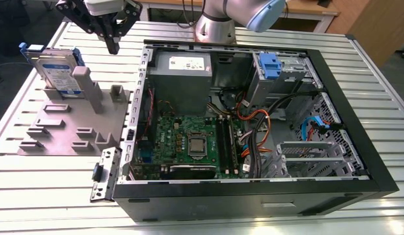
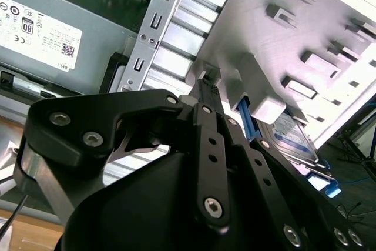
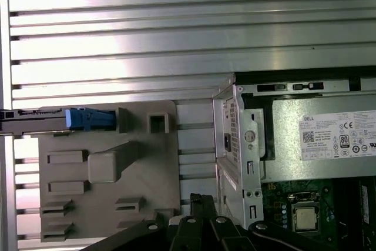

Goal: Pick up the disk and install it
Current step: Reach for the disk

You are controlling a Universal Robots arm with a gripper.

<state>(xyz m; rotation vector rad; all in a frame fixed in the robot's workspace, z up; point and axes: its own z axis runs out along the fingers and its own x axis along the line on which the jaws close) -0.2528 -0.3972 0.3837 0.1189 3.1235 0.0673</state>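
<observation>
- The tool [image 2: 207, 80] has its dark fingertips drawn together on nothing. It hangs over the strip between the grey holder plate [image 1: 65, 132] and the open computer case [image 1: 254, 196].
- The disk [image 1: 55, 71] stands on edge in that plate, framed in blue, at 10 o'clock in the exterior view.
- There the tool sits at 2 o'clock from the disk, apart from it.
- Everything rests on a slatted metal surface [image 1: 32, 196].

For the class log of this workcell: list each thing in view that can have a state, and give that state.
disk: standing on edge in the grey holder, not gripped
gripper: shut, empty, apart from the disk
computer case: on its side, side panel off
processor: on the board, uncovered
</observation>
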